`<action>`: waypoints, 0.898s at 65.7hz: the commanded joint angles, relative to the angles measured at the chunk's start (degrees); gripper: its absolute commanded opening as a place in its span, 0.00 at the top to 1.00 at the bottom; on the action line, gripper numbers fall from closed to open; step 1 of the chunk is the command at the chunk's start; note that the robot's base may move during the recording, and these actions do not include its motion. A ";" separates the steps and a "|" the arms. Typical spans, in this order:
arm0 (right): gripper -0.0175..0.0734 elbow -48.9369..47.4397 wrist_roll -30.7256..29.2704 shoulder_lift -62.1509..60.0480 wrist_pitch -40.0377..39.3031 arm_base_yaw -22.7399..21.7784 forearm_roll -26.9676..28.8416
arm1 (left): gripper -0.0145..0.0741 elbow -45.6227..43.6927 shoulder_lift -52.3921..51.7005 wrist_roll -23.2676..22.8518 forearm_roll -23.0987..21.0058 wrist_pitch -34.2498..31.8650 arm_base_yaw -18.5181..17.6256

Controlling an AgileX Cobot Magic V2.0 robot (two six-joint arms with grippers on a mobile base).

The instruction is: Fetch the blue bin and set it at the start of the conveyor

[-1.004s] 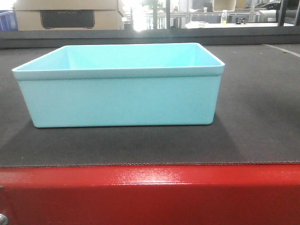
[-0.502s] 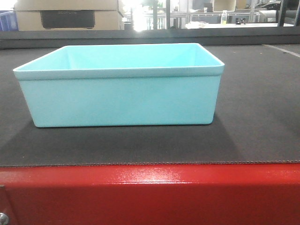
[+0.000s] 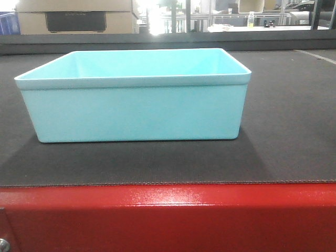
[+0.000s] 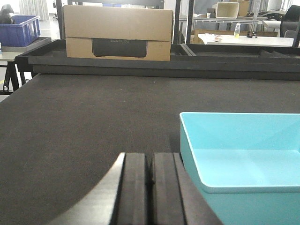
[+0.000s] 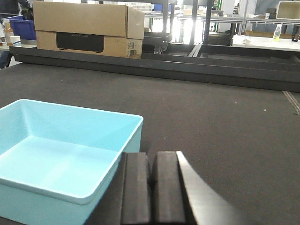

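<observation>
Blue bin [image 3: 136, 113]: set upright on conveyor start [image 3: 294, 136], near its red front edge. Left gripper [image 4: 151, 187] and right gripper [image 5: 152, 187] fingers pressed together, holding nothing.

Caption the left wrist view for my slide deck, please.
Left gripper shut and empty beside the pale blue bin resting on the dark conveyor belt.

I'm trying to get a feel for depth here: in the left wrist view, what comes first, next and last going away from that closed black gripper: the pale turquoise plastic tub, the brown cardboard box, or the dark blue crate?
1. The pale turquoise plastic tub, just right of the left gripper.
2. The brown cardboard box, beyond the belt's far edge, straight ahead.
3. The dark blue crate, far left, seemingly a little behind the box.
</observation>
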 commanded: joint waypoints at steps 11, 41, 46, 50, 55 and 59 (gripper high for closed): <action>0.99 0.10 -0.46 -0.28 -1.45 -0.33 -0.49 | 0.96 0.08 -0.30 0.01 0.10 -1.21 0.22; 0.99 0.10 -0.46 -0.28 -1.45 -0.33 -0.49 | 0.96 19.24 -12.09 9.08 -5.27 -13.84 4.82; 0.99 0.10 -0.46 -0.39 -1.54 -0.33 -0.49 | 0.96 24.74 -12.09 9.08 -5.27 -20.06 4.82; 0.99 0.10 -0.46 -0.39 -1.80 -0.33 -0.49 | 0.96 28.29 -12.09 9.08 -5.27 -24.32 4.82; 0.99 0.10 -0.46 -0.39 -1.80 -0.33 -0.49 | 0.96 28.29 -12.09 9.08 -5.27 -24.34 4.82; 0.99 0.10 -0.46 -0.39 -1.94 -0.33 -0.49 | 0.96 28.29 -12.09 9.08 -5.27 -25.09 4.82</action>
